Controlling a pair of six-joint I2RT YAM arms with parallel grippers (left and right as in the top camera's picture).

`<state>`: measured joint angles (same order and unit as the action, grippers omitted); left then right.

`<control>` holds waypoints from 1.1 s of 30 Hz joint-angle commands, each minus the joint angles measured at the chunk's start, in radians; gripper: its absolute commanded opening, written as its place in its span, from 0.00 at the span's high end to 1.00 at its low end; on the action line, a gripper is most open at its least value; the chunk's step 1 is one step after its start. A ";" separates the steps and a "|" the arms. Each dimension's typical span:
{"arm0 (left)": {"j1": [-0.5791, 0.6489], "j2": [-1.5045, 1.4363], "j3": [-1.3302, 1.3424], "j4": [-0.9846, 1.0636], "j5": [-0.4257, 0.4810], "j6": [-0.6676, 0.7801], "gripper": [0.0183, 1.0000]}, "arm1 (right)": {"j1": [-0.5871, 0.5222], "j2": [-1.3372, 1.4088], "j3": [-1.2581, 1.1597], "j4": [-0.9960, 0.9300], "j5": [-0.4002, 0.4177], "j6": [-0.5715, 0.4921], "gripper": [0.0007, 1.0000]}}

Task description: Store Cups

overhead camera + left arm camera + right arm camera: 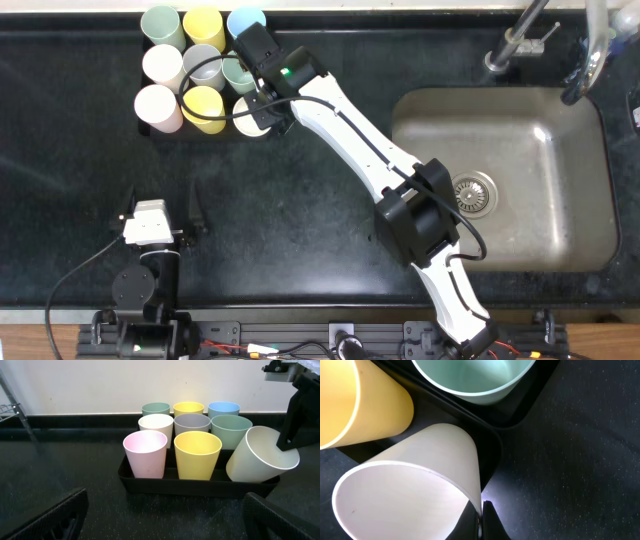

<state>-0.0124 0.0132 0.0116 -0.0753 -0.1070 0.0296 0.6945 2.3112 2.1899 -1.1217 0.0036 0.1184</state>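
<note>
A black tray (pixel 200 486) at the counter's back left holds several upright cups, among them a pink cup (pixel 146 453), a yellow cup (pixel 197 454) and a green cup (pixel 231 427). A cream cup (pixel 260 459) leans tilted over the tray's front right corner, its base down inside the tray and its mouth facing outward. My right gripper (pixel 292 435) is shut on this cream cup (pixel 420 480) at the rim, with one finger inside the mouth. The same cream cup (pixel 250 115) lies under the right gripper (pixel 265 98). My left gripper (pixel 162 210) sits low on the counter well in front of the tray, open and holding nothing.
A steel sink (pixel 520 180) with a faucet (pixel 520 40) takes up the right side of the black counter (pixel 300 220). A wall runs close behind the tray. Bare counter lies between the left gripper and the tray.
</note>
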 commanded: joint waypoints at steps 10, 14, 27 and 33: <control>0.005 -0.010 -0.003 0.000 0.010 0.012 0.00 | -0.001 0.019 0.031 0.000 0.019 -0.011 0.96; 0.005 -0.010 -0.003 -0.001 0.010 0.012 0.00 | -0.001 0.021 0.031 0.001 0.019 -0.011 0.96; 0.005 -0.010 -0.003 -0.001 0.010 0.012 0.00 | -0.001 0.024 0.031 0.000 0.019 -0.023 0.96; 0.005 -0.010 -0.003 -0.001 0.010 0.012 0.00 | -0.001 0.024 0.023 0.000 0.016 -0.047 0.96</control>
<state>-0.0124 0.0132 0.0116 -0.0753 -0.1070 0.0296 0.6945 2.3287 2.1899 -1.1221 0.0154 0.0944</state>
